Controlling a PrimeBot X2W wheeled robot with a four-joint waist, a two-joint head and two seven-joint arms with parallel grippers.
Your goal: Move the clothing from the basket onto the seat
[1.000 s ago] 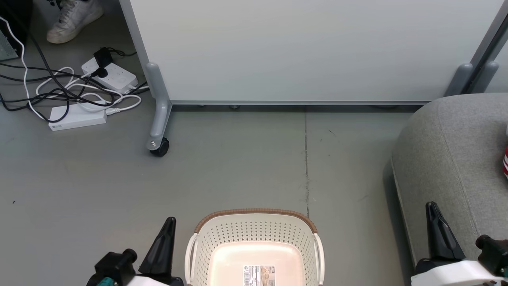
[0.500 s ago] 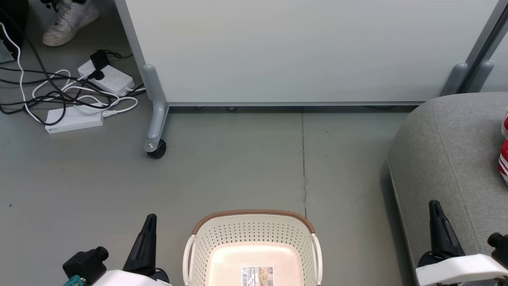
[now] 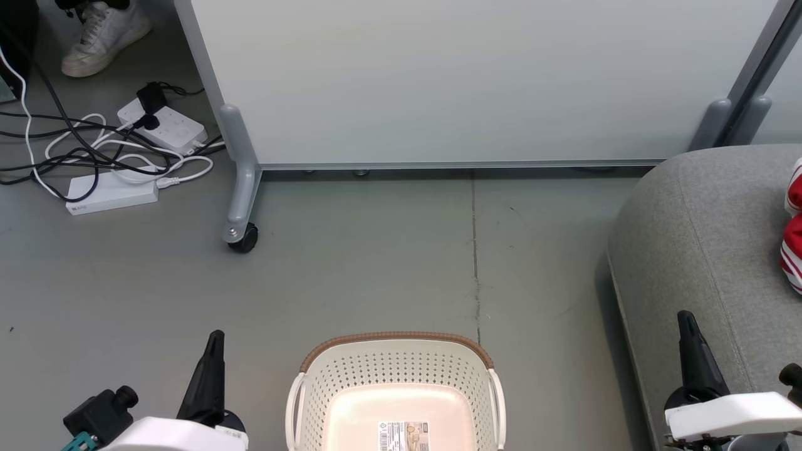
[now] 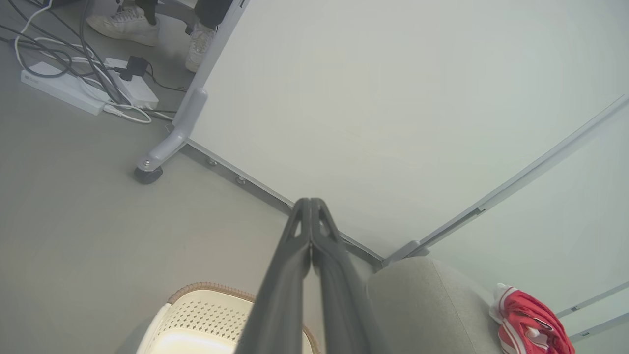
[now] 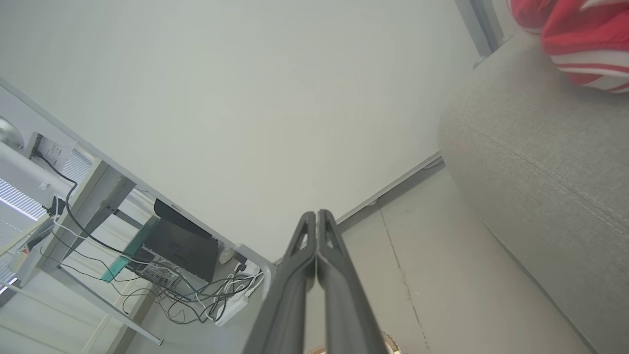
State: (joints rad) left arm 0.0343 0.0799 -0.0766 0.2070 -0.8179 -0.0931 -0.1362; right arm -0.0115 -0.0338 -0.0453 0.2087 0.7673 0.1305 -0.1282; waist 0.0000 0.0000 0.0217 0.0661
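Note:
The cream basket (image 3: 395,366) stands on the floor at the bottom middle of the head view, with only a label showing on its bottom. The grey seat (image 3: 702,250) is at the right, and red-and-white clothing (image 3: 792,244) lies on it at the frame edge. My left gripper (image 3: 215,338) is shut, left of the basket. My right gripper (image 3: 686,319) is shut, over the seat's near edge. In the left wrist view the shut left gripper (image 4: 310,202) points past the basket (image 4: 206,309) and seat (image 4: 422,305) with the clothing (image 4: 530,319). The right gripper (image 5: 317,216) is shut beside the seat (image 5: 540,162) and clothing (image 5: 585,54).
A pale grey partition panel (image 3: 476,81) on a wheeled foot (image 3: 241,238) stands behind the basket. Power strips and tangled cables (image 3: 125,156) lie at the far left, beside a person's white shoe (image 3: 103,34). Open floor (image 3: 376,263) separates basket and panel.
My left gripper has swung left, away from the basket. The head view has shifted slightly, showing more of the seat and clothing. The right gripper has hardly moved.

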